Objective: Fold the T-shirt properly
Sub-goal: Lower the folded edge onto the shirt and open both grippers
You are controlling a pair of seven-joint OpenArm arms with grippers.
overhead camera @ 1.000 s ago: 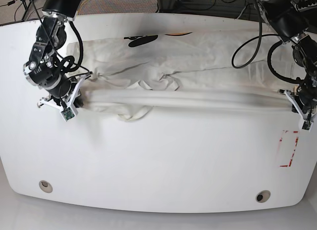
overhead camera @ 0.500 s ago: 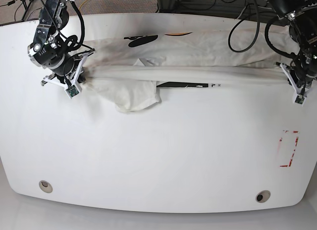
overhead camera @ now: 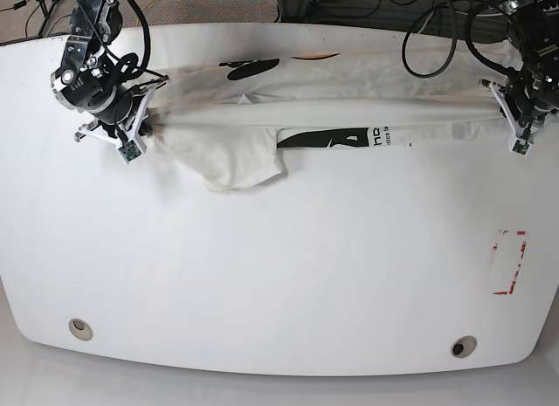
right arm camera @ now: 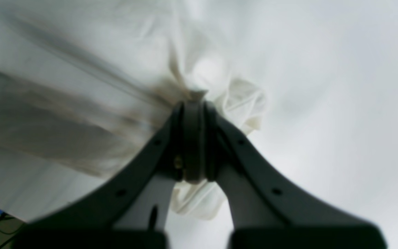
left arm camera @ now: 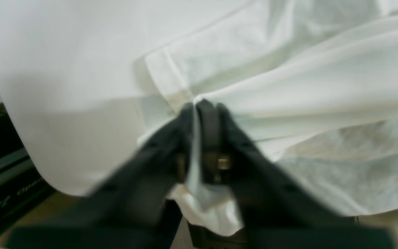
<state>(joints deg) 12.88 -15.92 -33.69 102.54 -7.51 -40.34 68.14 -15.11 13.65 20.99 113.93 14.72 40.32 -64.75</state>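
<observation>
inspector: state of the right gripper [right arm camera: 192, 103]?

assistant: clenched on the t-shirt [overhead camera: 332, 118]. in the right wrist view the black jaws meet with a bunched wad of cream cloth pinched at their tips, and more cloth hangs below them. a sleeve [overhead camera: 231, 161] droops just beside this gripper, toward the near side of the table [overhead camera: 279, 284].

inspector: and the left gripper [left arm camera: 202, 105]?

assistant: grasping the same shirt at its other end. the left wrist view, somewhat blurred, shows a thin fold of fabric running between the jaws, which stand almost together. a hemmed edge of cloth lies just beyond the fingertips.

inspector: how does the garment lie between them?

assistant: it runs as a long band from one gripper to the other across the far part of the table. black lettering [overhead camera: 349, 138] shows on the lower edge of the band, roughly midway between the grippers, and a dark patch [overhead camera: 251, 69] with a trace of orange [overhead camera: 314, 57] lies on the layer beyond it.

inspector: anything else on the surface?

assistant: a red-outlined mark [overhead camera: 509, 262], well apart from the left gripper on the near side.
</observation>
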